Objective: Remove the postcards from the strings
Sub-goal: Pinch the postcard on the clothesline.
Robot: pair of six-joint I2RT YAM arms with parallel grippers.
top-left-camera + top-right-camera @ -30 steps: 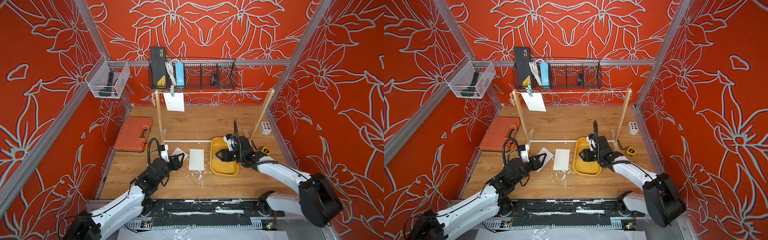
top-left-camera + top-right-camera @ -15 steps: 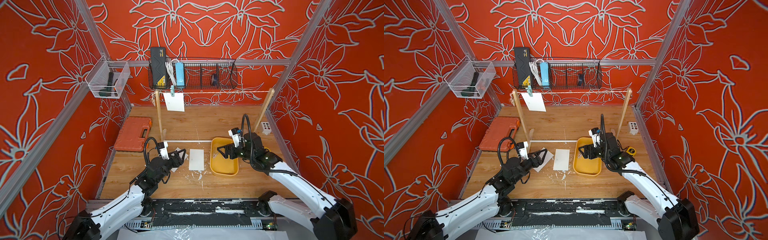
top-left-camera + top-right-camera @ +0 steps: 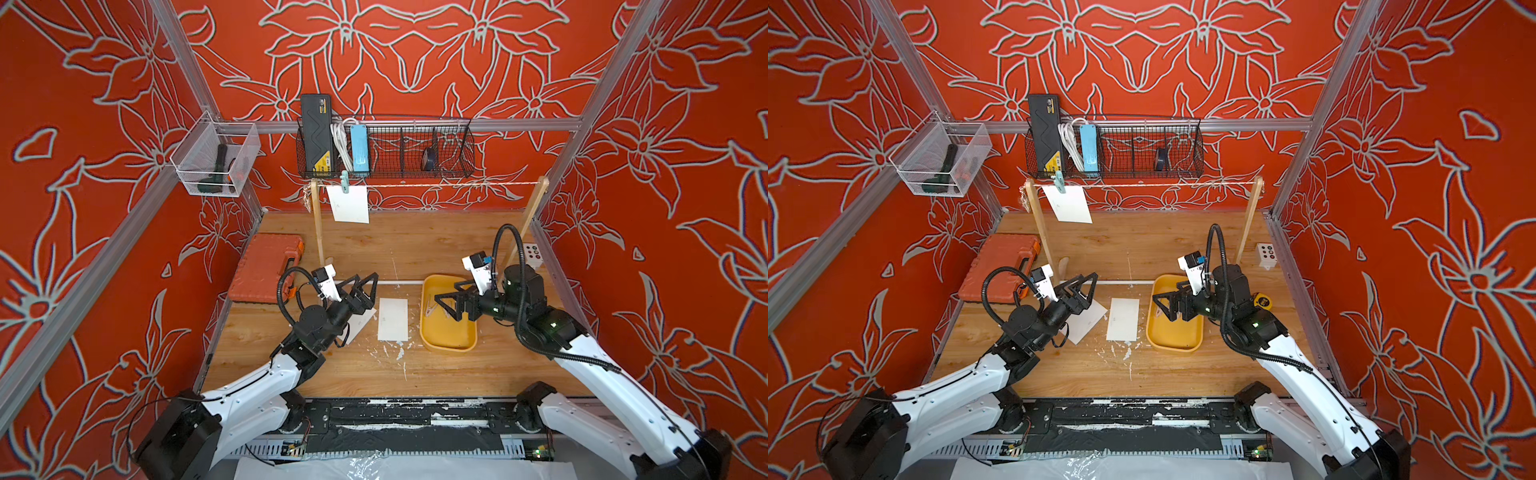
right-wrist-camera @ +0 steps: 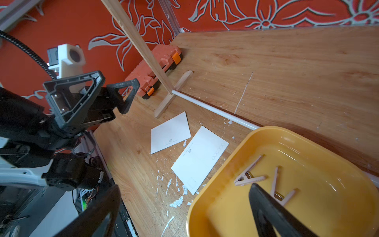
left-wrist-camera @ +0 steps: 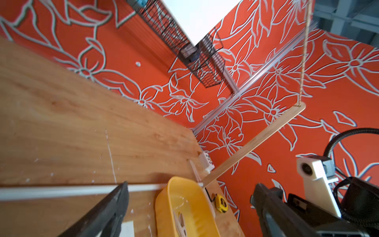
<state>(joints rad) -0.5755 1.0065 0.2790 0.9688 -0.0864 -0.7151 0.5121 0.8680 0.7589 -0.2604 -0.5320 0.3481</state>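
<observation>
One white postcard hangs from the string near the left post, held by a teal clothespin. Two more postcards lie flat on the table; the right wrist view shows both. My left gripper hovers open and empty above the left loose postcard. My right gripper is open and empty over the yellow tray, which holds two beige clothespins. In the left wrist view, the left gripper has its jaws wide apart, as does the right gripper in its own view.
An orange tool case lies at the left wall. A white rod joins the feet of the two wooden posts. A button box and a yellow tape measure sit at the right. A wire basket hangs on the back wall.
Both grippers opened wider. My right gripper rose out of the tray and drew back. My left gripper lifted off the loose postcard toward the rod.
</observation>
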